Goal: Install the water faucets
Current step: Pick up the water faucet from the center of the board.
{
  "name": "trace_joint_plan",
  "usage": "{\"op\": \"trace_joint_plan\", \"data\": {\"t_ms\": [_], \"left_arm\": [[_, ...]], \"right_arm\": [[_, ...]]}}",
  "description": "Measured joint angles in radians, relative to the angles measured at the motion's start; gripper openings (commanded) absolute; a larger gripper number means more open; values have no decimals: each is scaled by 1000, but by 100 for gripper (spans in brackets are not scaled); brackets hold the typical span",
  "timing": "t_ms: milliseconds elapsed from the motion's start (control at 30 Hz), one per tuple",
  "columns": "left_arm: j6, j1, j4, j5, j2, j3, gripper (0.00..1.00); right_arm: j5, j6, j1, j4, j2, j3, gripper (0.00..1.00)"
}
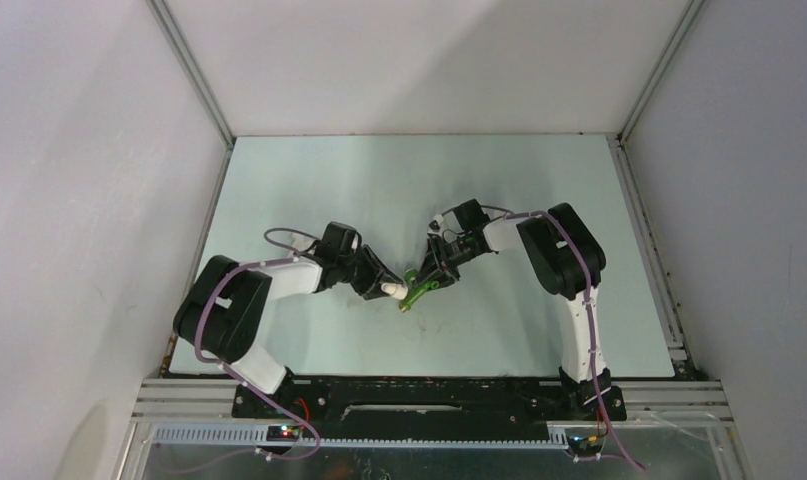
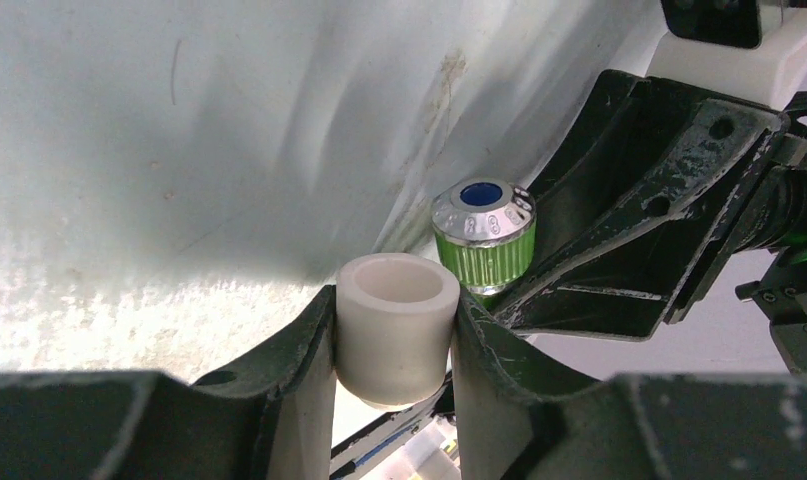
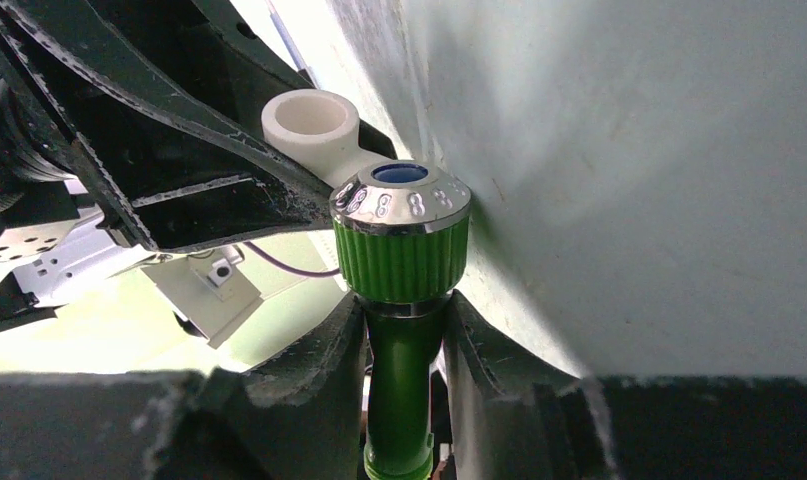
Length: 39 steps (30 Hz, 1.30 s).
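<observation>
Gripping white pipe fitting (image 2: 394, 310) with left gripper (image 1: 383, 290), green faucet (image 3: 399, 380) below its knob (image 3: 401, 240) with right gripper (image 1: 425, 281), held close together, seemingly for joining.

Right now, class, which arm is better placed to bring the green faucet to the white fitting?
Probably right: the right fingers grip the green faucet, its knob beside the white fitting held by the left fingers.

Bright green plastic faucet (image 3: 401, 262) had a ribbed glossy knob and mirror-bright chromed cap. Short white plastic pipe fitting (image 2: 394, 325) was matt and smooth. Pale table top (image 1: 519, 190) looked matt, scuffed.
</observation>
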Motion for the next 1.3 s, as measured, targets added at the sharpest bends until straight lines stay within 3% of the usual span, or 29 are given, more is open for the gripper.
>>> {"op": "trace_joint_plan", "data": {"t_ms": [100,267,500,1000,1133,1300], "left_arm": [[0,-1,-3,1,11,12,0],[1,-1,-10,2,20,24,0],[1,-7,-21,-5,32,43,0],[-28,-13,-16,-15,33,42,0],[-34,-19,-10,-23,33,41,0],[-38,-32,-2,-37,30,41,0]], "right_arm": [[-3,-8,3,-7,0,0,30],[-7,-21,6,-16,0,0,42],[-13,-34,13,-27,0,0,44],[-14,-56,14,-45,0,0,18],[-6,-55,13,-52,-5,0,2],[20,-44,9,-79,-20,0,0]]}}
